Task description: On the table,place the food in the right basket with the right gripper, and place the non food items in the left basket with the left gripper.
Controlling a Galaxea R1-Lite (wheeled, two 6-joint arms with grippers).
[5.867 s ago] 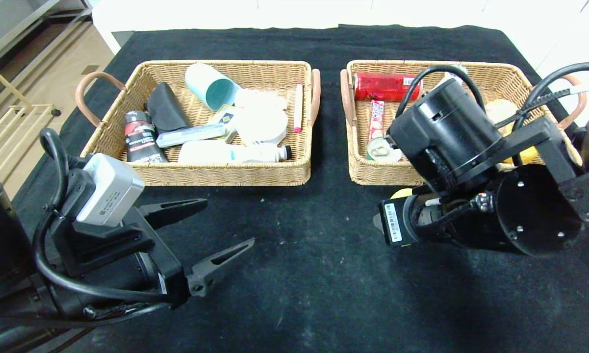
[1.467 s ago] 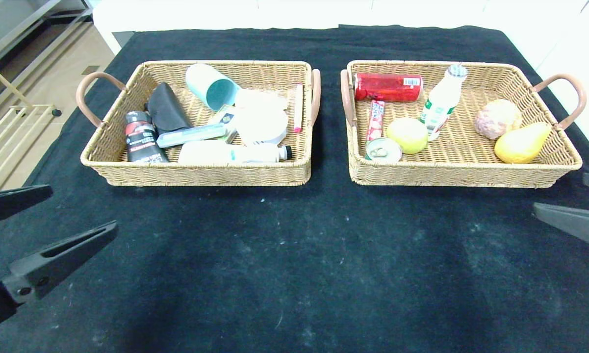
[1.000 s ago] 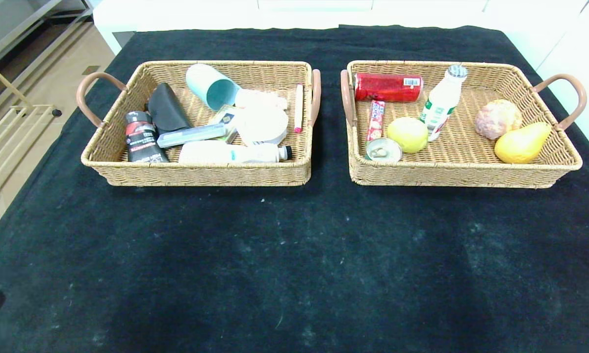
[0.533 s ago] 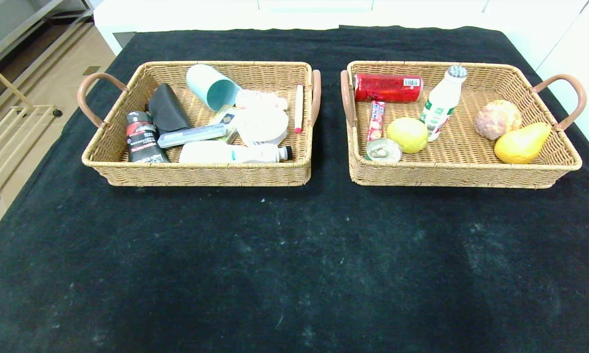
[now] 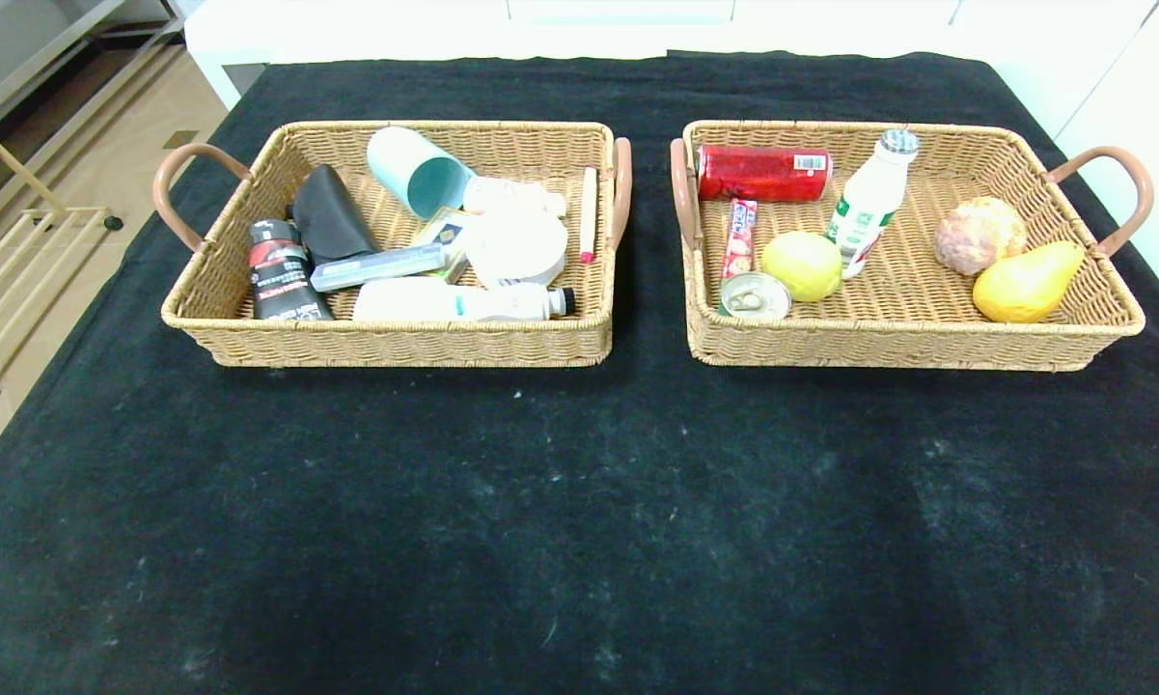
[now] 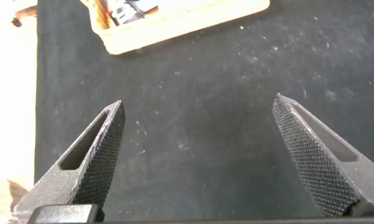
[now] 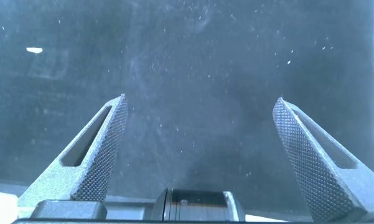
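You've got two wicker baskets on the black-clothed table (image 5: 579, 502), side by side, nothing loose on the cloth in front.

Left basket (image 5: 396, 340): eight or so non-food items, packed close. One black-and-red tube (image 5: 280, 272) at the left end, one black pouch (image 5: 328, 217), one teal cup (image 5: 415, 179) lying on its side, one clear slim case (image 5: 376, 266), one white bottle lying along the near wall, one white round piece (image 5: 516, 246) with another white piece behind it, one white marker with pink ends (image 5: 588, 210) along the right wall.

Right basket (image 5: 888, 343): seven food items. One red can (image 5: 762, 172) at the back, one small red snack bar (image 5: 738, 232), one pull-tab tin (image 5: 754, 294), one lemon (image 5: 802, 264) just beside the tin, one milk bottle (image 5: 869, 208) leaning next to the lemon, one brownish round thing (image 5: 978, 234), one yellow pear (image 5: 1023, 282) touching it.

Left gripper (image 6: 199, 162) hangs over bare cloth with a corner of the left basket beyond it, fingers spread wide, holding nothing. Right gripper (image 7: 199, 158) sits over bare cloth too, fingers wide, nothing between them. Neither arm shows in your head view.
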